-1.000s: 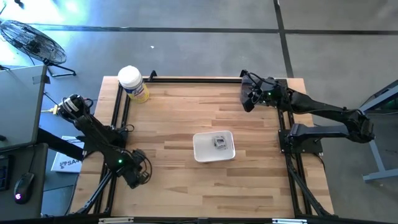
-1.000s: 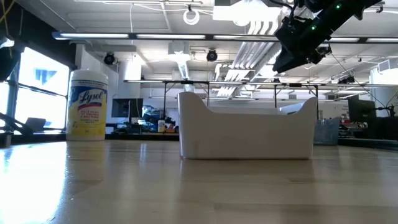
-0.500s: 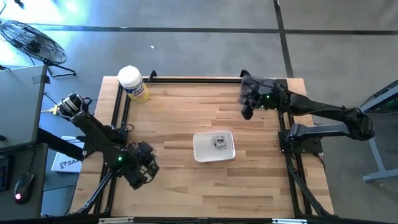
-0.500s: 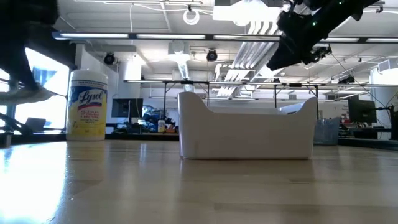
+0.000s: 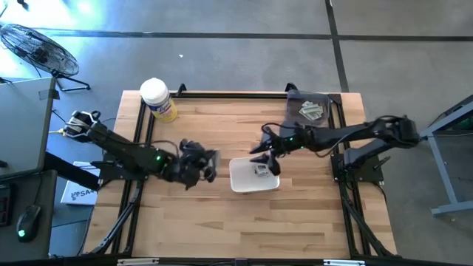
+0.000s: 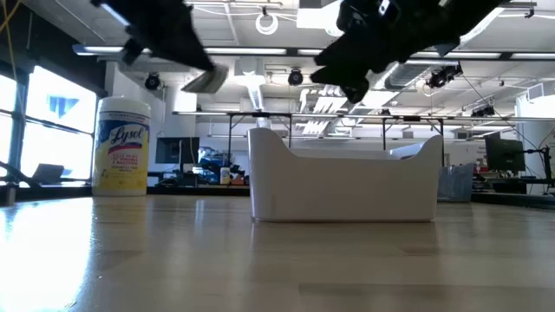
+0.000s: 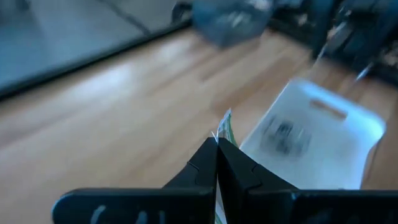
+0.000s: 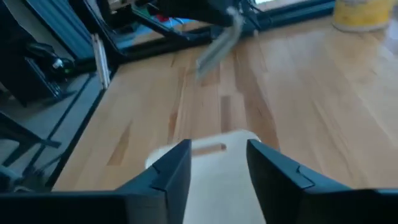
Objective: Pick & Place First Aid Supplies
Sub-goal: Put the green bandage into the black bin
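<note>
Packet strip [image 7: 224, 124] is sitting clamped in left gripper [image 5: 210, 164] fingers, hovering just left of white tray [image 5: 240, 179], one packet [image 5: 261, 169] lying inside. Right gripper [image 5: 266, 150], fingers apart, is hanging over tray's right edge. Risk: grippers crowding, strip dropping onto tabletop [image 5: 222, 222].

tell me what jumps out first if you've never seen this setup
Both dark arms meet over the white tray at mid-table: the left gripper is shut on a narrow packet beside the tray, and the right gripper hangs open above its rim. The yellow canister stands at the far left corner.
</note>
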Controlling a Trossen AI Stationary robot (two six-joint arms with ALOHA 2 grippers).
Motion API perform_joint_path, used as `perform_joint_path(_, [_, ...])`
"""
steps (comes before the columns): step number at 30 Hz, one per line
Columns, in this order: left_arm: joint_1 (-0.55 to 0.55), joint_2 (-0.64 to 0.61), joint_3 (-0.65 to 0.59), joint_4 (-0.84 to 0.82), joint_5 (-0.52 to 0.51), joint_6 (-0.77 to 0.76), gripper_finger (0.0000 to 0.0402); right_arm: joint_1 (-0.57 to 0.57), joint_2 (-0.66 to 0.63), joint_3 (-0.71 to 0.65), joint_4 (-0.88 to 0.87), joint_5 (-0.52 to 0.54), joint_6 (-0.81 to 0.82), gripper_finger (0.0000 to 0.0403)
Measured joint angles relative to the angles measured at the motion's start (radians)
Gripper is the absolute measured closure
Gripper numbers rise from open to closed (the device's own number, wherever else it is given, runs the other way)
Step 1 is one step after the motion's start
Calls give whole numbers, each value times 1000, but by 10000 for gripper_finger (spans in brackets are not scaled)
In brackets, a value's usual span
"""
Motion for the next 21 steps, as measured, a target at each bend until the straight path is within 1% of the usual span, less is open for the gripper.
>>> perform_joint_path(4, [72, 0, 0, 245, 16, 257, 401, 5, 84, 0, 137, -8, 16, 224])
perform_joint_path(8, [119, 0, 0, 408, 25, 417, 401, -7, 121, 0, 271, 20, 59, 203])
perform_joint_path(13, [168, 25, 0, 484, 41, 471, 401, -10, 163, 0, 409, 37, 138, 199])
perform_joint_path(15, [187, 48, 0, 542, 44, 489, 401, -10, 182, 0, 449, 44, 155, 198])
perform_joint_path(17, [203, 76, 1, 601, 66, 522, 401, -10, 202, 0, 481, 78, 167, 198])
perform_joint_path(19, [220, 105, 1, 656, 108, 546, 401, -11, 217, 0, 489, 128, 180, 198])
perform_joint_path(21, [231, 126, 1, 682, 140, 558, 401, -17, 226, 0, 488, 162, 185, 198])
